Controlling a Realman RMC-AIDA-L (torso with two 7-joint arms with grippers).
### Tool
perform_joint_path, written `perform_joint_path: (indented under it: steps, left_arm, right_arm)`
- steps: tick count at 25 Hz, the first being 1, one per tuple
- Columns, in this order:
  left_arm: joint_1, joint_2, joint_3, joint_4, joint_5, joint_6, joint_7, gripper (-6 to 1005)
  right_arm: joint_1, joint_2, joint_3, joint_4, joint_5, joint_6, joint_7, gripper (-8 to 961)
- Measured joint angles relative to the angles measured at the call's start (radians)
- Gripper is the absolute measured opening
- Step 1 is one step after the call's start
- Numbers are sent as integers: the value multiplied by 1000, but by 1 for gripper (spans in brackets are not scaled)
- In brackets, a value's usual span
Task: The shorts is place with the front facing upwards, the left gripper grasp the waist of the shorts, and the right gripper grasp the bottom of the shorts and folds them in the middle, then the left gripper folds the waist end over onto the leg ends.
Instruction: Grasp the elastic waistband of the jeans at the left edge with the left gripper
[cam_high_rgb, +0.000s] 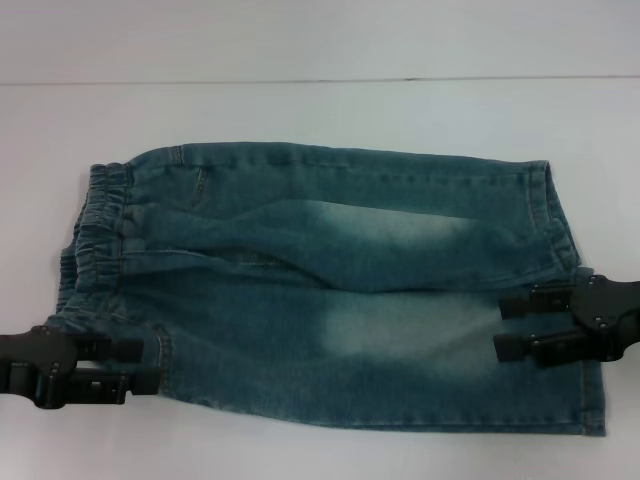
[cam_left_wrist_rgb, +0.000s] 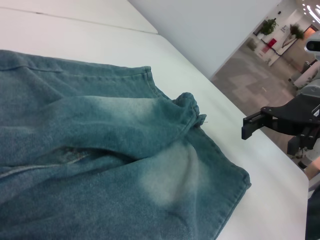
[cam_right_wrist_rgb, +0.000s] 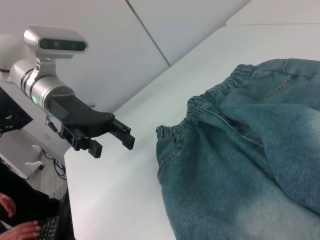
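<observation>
White counter (cam_high_rgb: 320, 50) is bearing shorts (cam_high_rgb: 330, 290) mid-frame; left pincer (cam_high_rgb: 132, 365) lower left, right pincer (cam_high_rgb: 510, 325) right, both gaping, holding nothing.

shorts (cam_high_rgb: 330, 290) flat on table (cam_high_rgb: 300, 40) | L hand (cam_high_rgb: 140, 365) open @ waist | R hand (cam_high_rgb: 505, 325) open @ hem

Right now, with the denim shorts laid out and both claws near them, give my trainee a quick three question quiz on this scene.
1. True or false: the left claw has lifted the shorts off the table.
2. Which end lies nearest the right claw: A elastic waistband, B leg hems, C neither?
3. Fill in: both claws are ____, holding nothing.

Key
1. False; the shorts lie flat on the white table, the left claw beside the elastic waistband.
2. B, the leg hems.
3. Open.
</observation>
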Motion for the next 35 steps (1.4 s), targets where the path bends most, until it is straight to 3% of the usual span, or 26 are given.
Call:
perform_joint_path:
  steps: [17,23,35]
  left_arm:
    - [-1,2,-1,3,6,-18,-3,720]
    - [-3,18,-11,40,47,-21,-36,720]
    - [-16,32,-59,131,151,-194,-149,720]
  right_arm:
    - [0,1,-2,0,0,4,0,868]
    - [1,1,-2,0,0,4,0,868]
    - [3,1,-2,0,0,4,0,869]
